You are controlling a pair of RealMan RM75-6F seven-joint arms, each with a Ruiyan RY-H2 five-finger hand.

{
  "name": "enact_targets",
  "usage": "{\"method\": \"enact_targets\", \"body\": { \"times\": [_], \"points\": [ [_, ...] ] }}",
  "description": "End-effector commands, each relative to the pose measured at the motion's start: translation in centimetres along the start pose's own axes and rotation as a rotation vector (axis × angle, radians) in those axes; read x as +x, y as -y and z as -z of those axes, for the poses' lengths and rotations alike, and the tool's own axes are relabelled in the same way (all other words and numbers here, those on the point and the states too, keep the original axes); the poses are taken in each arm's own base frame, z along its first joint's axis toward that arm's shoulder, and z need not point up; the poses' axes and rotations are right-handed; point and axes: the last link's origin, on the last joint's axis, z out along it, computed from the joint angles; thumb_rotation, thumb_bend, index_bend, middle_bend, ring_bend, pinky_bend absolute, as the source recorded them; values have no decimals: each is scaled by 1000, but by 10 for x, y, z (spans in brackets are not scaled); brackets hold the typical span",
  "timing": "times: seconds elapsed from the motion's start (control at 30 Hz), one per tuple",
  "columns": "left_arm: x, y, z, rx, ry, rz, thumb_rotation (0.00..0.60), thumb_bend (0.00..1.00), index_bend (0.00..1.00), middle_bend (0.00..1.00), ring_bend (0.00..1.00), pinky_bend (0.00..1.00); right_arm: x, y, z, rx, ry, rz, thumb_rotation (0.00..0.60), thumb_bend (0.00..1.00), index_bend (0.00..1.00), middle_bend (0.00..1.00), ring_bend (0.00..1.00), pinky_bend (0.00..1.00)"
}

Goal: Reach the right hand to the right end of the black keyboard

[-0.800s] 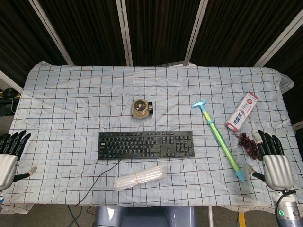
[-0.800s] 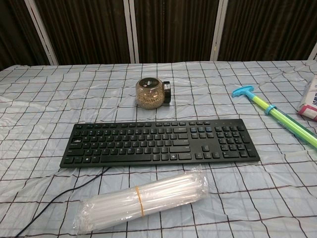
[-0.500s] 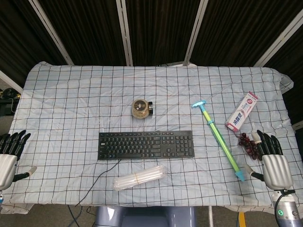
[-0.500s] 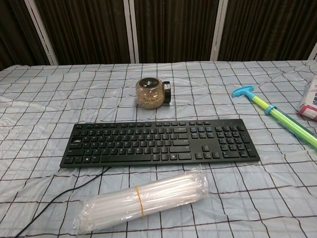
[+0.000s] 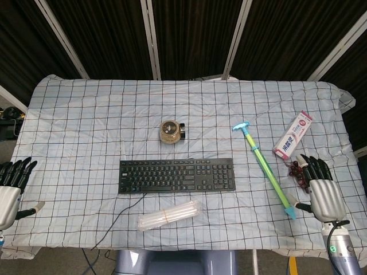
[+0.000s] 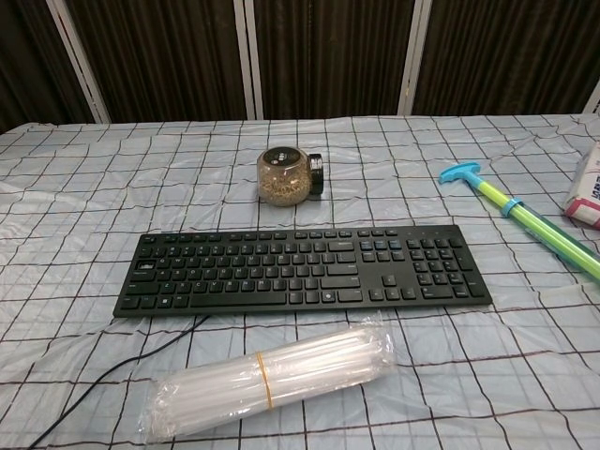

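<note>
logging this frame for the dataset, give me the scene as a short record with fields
surface: table under a checked cloth
target: black keyboard, flat, mid-table, cable trailing off its left front
right hand: open, fingers apart, at the right table edge, far from the keyboard's right end
left hand: open, at the left edge
between right hand and target: green-blue pump toy
near the right hand: dark grapes, toothpaste box
other: jar, bagged straws

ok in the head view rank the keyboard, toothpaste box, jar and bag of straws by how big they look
1. keyboard, clearly the largest
2. bag of straws, shorter and narrower
3. toothpaste box
4. jar, smallest

The box and jar are close in area; the box is longer, the jar rounder, so that order is less sure.
</note>
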Motion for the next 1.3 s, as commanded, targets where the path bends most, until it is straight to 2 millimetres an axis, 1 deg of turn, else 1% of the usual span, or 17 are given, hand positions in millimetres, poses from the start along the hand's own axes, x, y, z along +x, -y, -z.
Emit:
{"method": "enact_targets", "body": {
  "times": [0.03, 0.07, 0.17, 0.2, 0.27, 0.43, 0.57, 0.73, 1.0, 1.1, 1.3],
  "points": [
    [0, 0, 1, -2, -4, -2, 600, 79, 0, 0, 0, 0, 5, 17, -18, 21, 21, 7, 600, 165, 13, 553, 511, 518],
    [1, 0, 1, -1, -6, -3, 600, 80, 0, 0, 0, 0, 4, 21, -22, 20, 37, 6, 600, 167, 18, 649, 600, 573],
    [0, 0, 2, 4, -6, -4, 600, 79, 0, 0, 0, 0, -1, 39, -35, 22, 108, 7, 600, 192, 26, 785, 729, 651],
    [0, 1, 1, 5, -7, -4, 600, 80, 0, 0, 0, 0, -3, 46, -39, 27, 132, 16, 600, 209, 29, 805, 749, 664],
    [0, 1, 1, 6, -8, -3, 600, 80, 0, 0, 0, 0, -10, 56, -46, 31, 171, 36, 600, 277, 43, 851, 798, 697],
    [0, 1, 1, 6, -7, -1, 600, 79, 0, 0, 0, 0, -34, 82, -59, 19, 265, 46, 600, 403, 94, 904, 871, 740],
    [0, 1, 1, 6, -3, 1, 600, 79, 0, 0, 0, 0, -54, 94, -67, -8, 313, 49, 600, 471, 122, 919, 890, 748],
    [0, 1, 0, 7, 1, 5, 600, 79, 0, 0, 0, 0, -70, 102, -71, -32, 382, 70, 600, 500, 132, 928, 901, 748],
    [-1, 2, -1, 10, 5, 4, 600, 79, 0, 0, 0, 0, -88, 124, -75, -19, 441, 67, 600, 510, 159, 931, 902, 749],
    [-1, 3, -1, 14, 7, 11, 600, 80, 0, 0, 0, 0, -93, 129, -78, -21, 451, 67, 600, 511, 163, 931, 902, 749],
    [0, 2, -1, 7, 6, 16, 600, 79, 0, 0, 0, 0, -100, 132, -85, -42, 469, 61, 600, 512, 167, 931, 902, 748]
  ]
}}
